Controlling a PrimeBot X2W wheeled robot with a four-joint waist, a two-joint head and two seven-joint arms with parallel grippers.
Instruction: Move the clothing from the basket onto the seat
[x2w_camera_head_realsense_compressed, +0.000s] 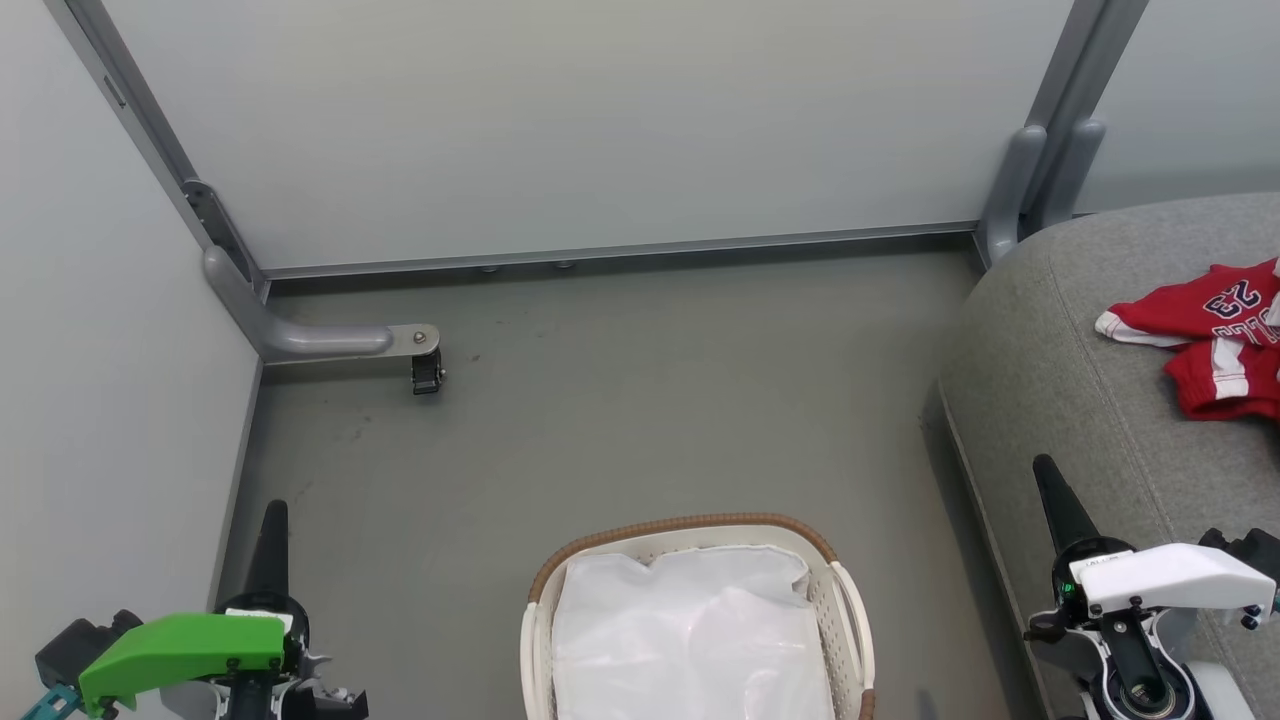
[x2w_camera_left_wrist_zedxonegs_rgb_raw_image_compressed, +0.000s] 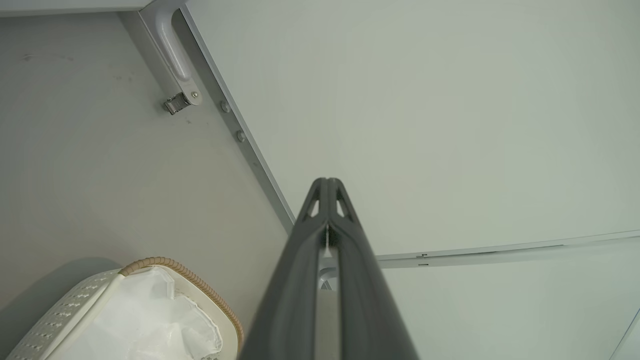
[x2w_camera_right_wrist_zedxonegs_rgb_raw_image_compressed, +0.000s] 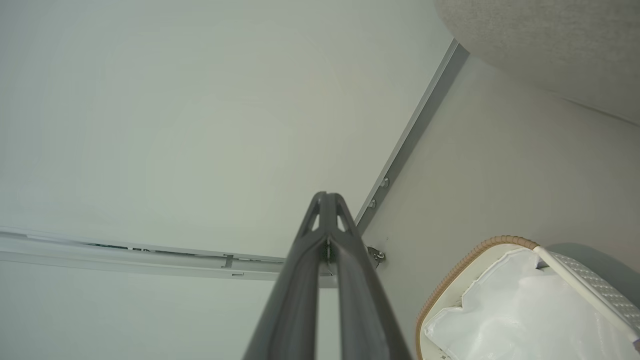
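Observation:
Red clothing (x2w_camera_head_realsense_compressed: 1215, 335) with white trim and dark numbers lies crumpled on the grey seat (x2w_camera_head_realsense_compressed: 1080, 400) at the right. The white basket (x2w_camera_head_realsense_compressed: 850, 610) with its brown rim stands on the floor at the bottom centre; inside it I see just the white liner (x2w_camera_head_realsense_compressed: 690, 630). The basket (x2w_camera_left_wrist_zedxonegs_rgb_raw_image_compressed: 80, 305) sits at the lower left of the left wrist view and the basket (x2w_camera_right_wrist_zedxonegs_rgb_raw_image_compressed: 467, 262) at the lower right of the right wrist view. My left gripper (x2w_camera_head_realsense_compressed: 272, 520) stands shut and empty left of the basket. My right gripper (x2w_camera_head_realsense_compressed: 1050, 480) is shut and empty beside the seat's front edge.
Pale partition walls (x2w_camera_head_realsense_compressed: 600, 120) close in the back and left. A grey metal foot with a caster (x2w_camera_head_realsense_compressed: 425, 372) juts onto the grey floor (x2w_camera_head_realsense_compressed: 650, 400) at the left. Another metal post (x2w_camera_head_realsense_compressed: 1030, 190) rises at the back right, by the seat.

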